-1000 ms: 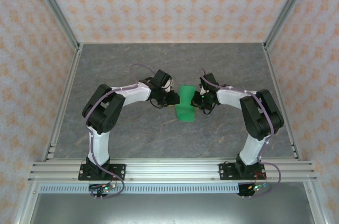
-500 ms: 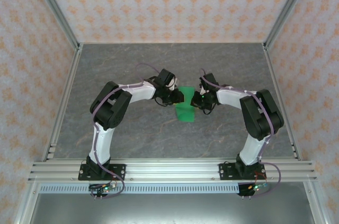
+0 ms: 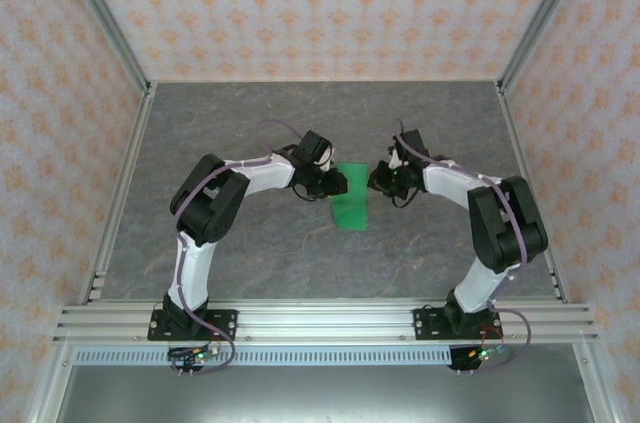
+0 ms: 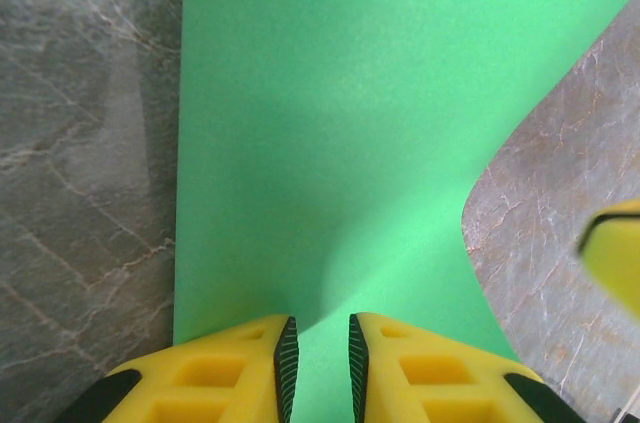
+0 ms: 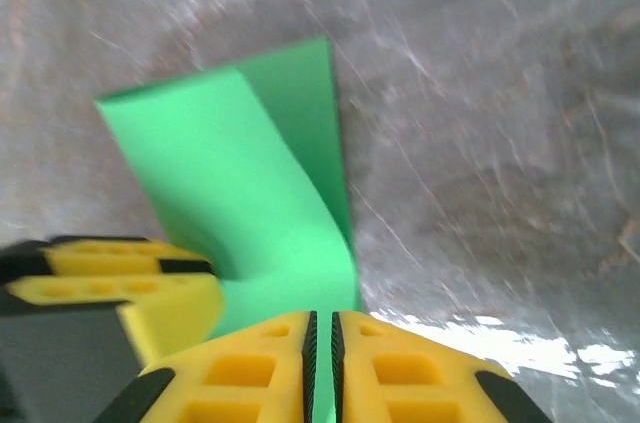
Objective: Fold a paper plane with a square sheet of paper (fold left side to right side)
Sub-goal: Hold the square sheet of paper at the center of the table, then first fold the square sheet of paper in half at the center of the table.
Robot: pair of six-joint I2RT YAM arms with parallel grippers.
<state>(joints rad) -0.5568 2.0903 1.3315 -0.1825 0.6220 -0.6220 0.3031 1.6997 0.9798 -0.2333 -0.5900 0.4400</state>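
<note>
- Listing first the square sheet of paper (image 3: 351, 201): bright green and plain, near the middle of the grey marbled table (image 3: 240, 123), between the two arms.
- Form: in the top view it reads as an upright rectangle. In the right wrist view one flap curls up off a flat layer beneath it. In the left wrist view the surface bows, with a soft buckle running to the fingertips.
- Left gripper (image 3: 335, 186): at the sheet's 9 o'clock edge, yellow fingers with black ribbed pads. The jaws are drawn to a narrow slit, and the green paper runs into that slit, pinched at its near edge.
- Right gripper (image 3: 378, 180): at the sheet's 2 o'clock, just beside the upper right corner. The jaws are slightly open. The paper reaches up to the fingertips in the blurred right wrist view, and I cannot tell whether any of it is caught between them.
- One yellow finger (image 4: 612, 251) of the right gripper shows at 3 o'clock in the left wrist view, over bare table beside the sheet's curved edge.
- Surround: patterned walls (image 3: 300, 3) and an aluminium frame.
</note>
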